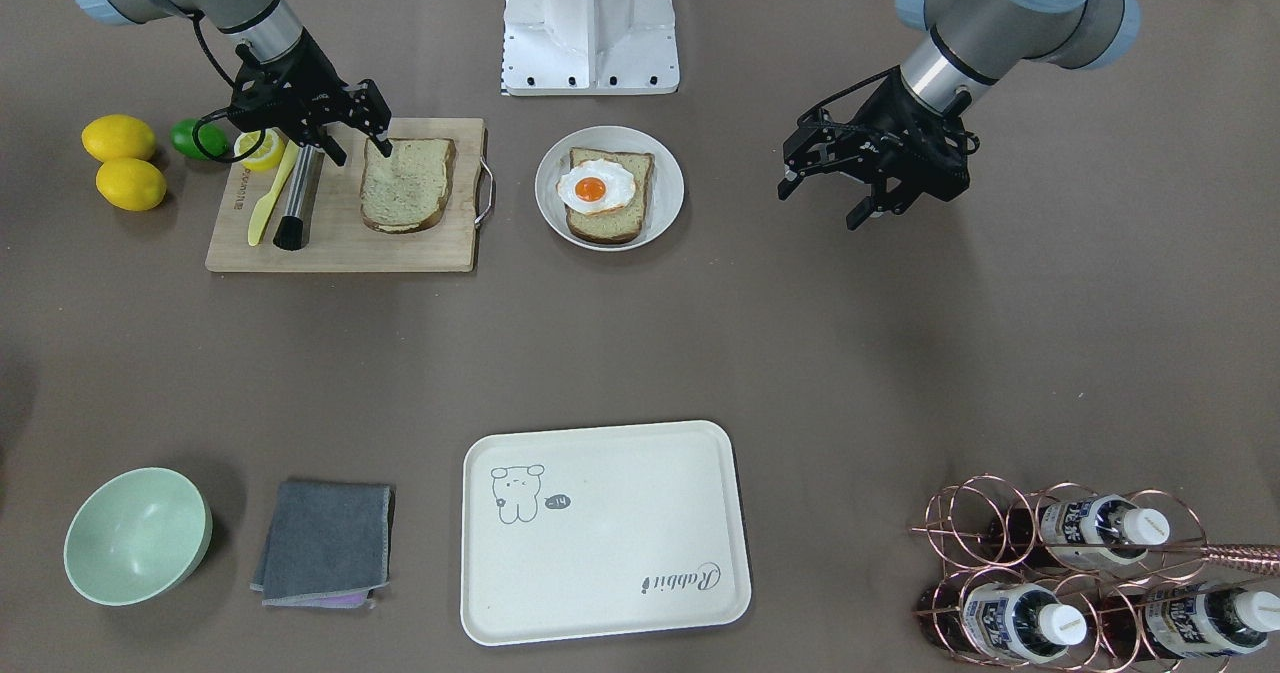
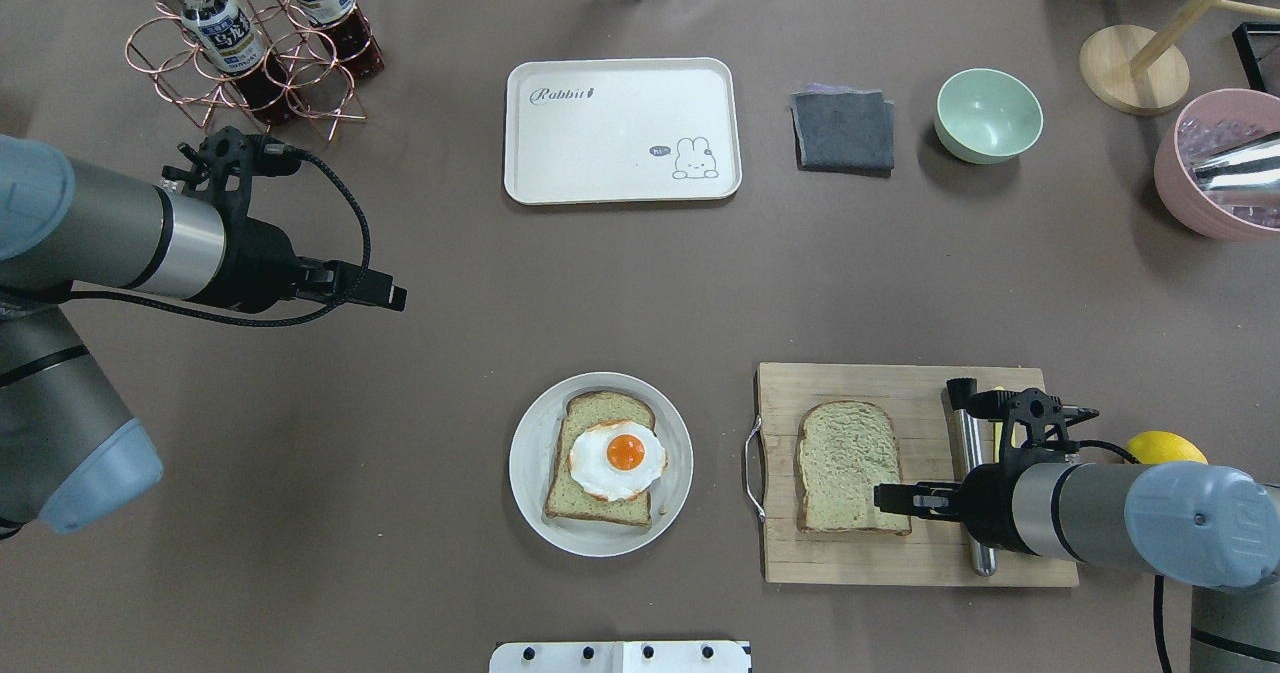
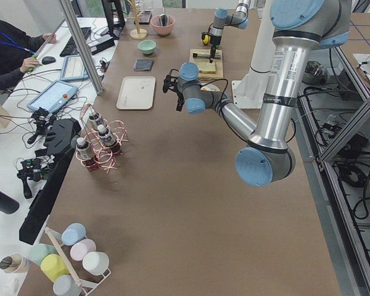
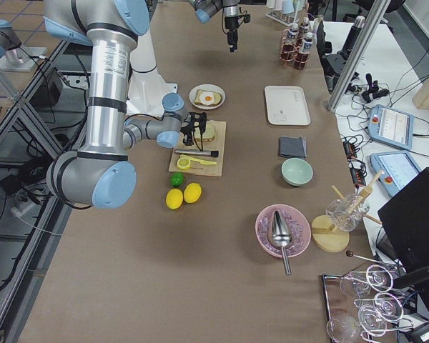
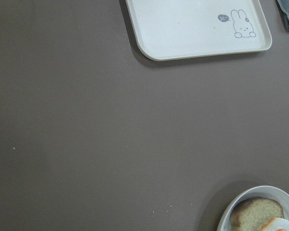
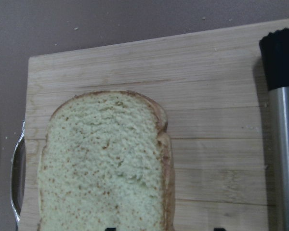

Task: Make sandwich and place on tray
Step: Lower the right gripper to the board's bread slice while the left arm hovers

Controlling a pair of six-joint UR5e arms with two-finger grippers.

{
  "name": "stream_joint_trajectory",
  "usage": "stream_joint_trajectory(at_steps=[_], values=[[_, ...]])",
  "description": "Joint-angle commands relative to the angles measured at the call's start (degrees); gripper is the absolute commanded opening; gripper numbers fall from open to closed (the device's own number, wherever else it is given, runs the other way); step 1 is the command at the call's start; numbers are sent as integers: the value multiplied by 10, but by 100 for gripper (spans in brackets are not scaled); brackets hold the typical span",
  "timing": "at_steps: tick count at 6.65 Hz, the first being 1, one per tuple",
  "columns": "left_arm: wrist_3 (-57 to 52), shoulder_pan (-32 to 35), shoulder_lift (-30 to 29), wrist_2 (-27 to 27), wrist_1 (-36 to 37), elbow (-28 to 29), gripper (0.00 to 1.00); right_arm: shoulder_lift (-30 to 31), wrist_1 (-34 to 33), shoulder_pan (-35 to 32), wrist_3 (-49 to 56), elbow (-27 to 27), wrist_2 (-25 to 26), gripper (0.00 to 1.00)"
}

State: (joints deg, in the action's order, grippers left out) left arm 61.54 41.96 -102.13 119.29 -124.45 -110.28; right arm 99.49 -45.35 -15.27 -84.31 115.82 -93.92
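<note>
Nearest the robot's base, right side: cutting board [image 1: 340, 248] with the loose slice [image 1: 407, 185] lying flat on it, alone. Right hand [image 1: 362, 151] sits over that slice's near corner, fingers apart, nothing held. Its wrist view shows one fingertip over the crumb and the other past the crust over wood, so it looks lined up to pinch that edge. Contact can't be confirmed. Steel-handled tool [image 1: 297, 198] and yellow knife [image 1: 265, 203] lie on the board beside the slice. Lemon half [image 1: 260, 148] is at the board's edge; whole lemons [image 1: 118, 138] are off its outer end. Just past the board's metal handle, the round plate [image 1: 665, 188] carries the bottom slice [image 1: 610, 225] with the fried egg [image 1: 596, 186] on top, uncovered. Left hand [image 1: 822, 207] hovers above the counter [image 1: 640, 353], well off to the plate's other side, fingers apart, empty. Far edge: tray [image 1: 620, 553], nothing on it yet, well apart from plate and board. Grey cloth [image 1: 325, 541] and green bowl [image 1: 135, 533] are on the robot's right of it, copper bottle rack [image 1: 1050, 573] on its left. Status estimate: base plus egg done, sandwich not closed, early stage. Left to do: grasp the loose slice, carry it to the plate, set it square on the egg, then move the whole stack to the tray. Risk: the egg could slide when the stack is lifted.
</note>
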Motion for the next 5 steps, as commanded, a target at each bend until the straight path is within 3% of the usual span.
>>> stream_joint_trajectory(at_steps=[1,2,3,4,5], values=[[0,0,0,0,0,0,98,0,0,9,-9,-1,9,68],[1,0,0,0,0,0,98,0,0,17,-12,-1,21,60],[0,1,0,0,0,1,98,-1,0,18,-21,1,22,40],[1,1,-1,0,0,1,98,-1,0,30,-28,0,41,33],[0,1,-1,0,0,1,98,-2,0,31,-28,4,44,0]])
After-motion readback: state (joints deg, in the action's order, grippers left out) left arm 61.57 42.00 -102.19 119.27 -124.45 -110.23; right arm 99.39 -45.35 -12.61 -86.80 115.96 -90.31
